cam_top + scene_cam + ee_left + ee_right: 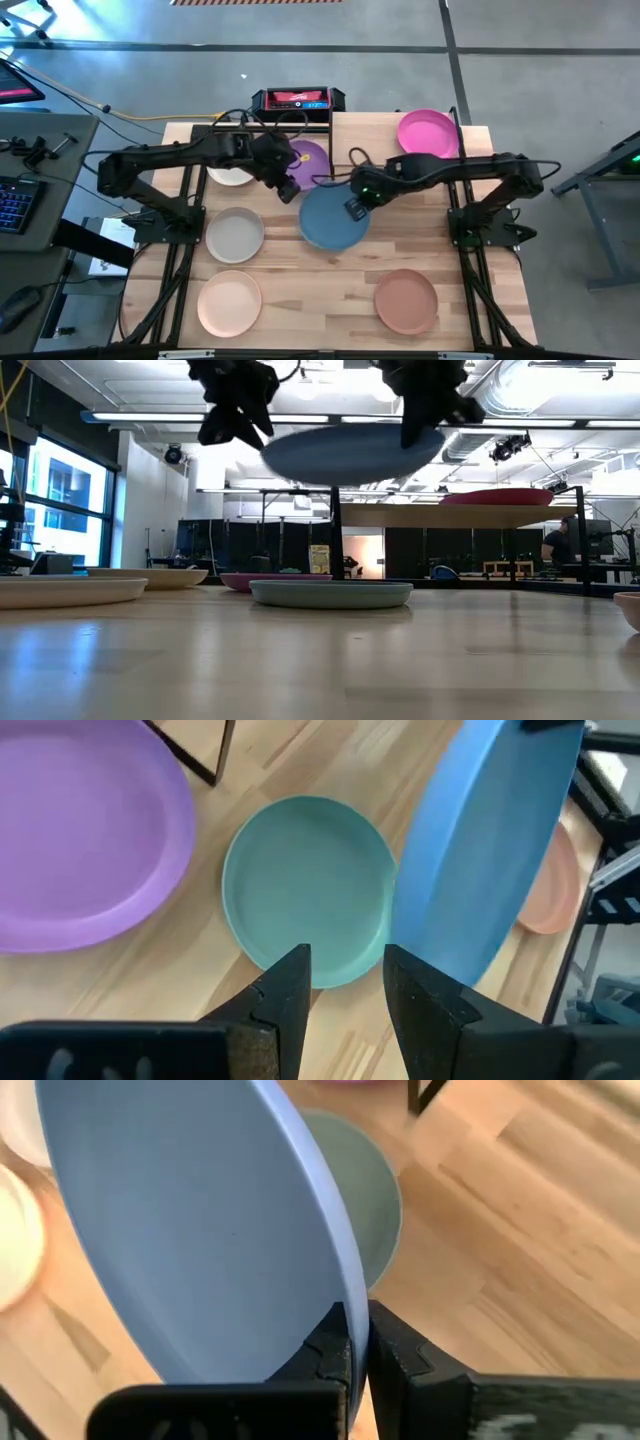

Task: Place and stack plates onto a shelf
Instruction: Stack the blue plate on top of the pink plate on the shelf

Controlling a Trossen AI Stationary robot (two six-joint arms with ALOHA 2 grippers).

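While my right gripper (358, 1342) has its fingers pinched tight on the rim of the blue plate (190, 1230), my left gripper (345, 982) hangs with its fingers parted by a narrow gap and nothing between them.

From my low view I see the blue plate (350, 452) held clear of the table, close to level, above the teal plate (331, 593), which lies flat on the wood. It is a smooth, matte, shallow disc with a thin raised rim. From above, it sits near the table's middle, just in front of the shelf (262, 130).

Looking at the others: the purple plate (310, 162) lies just left of the shelf, the cream plate (232, 177) beside it under my left arm, the magenta plate (428, 132) at the far right, the grey-beige plate (235, 235) and peach plate (229, 303) down the left side, and the brown plate (406, 300) near right.

My right arm reaches in from the right, wrist over the blue plate's right edge. My left arm stretches in from the left, its gripper just beside the blue plate's far-left edge, over the purple plate.
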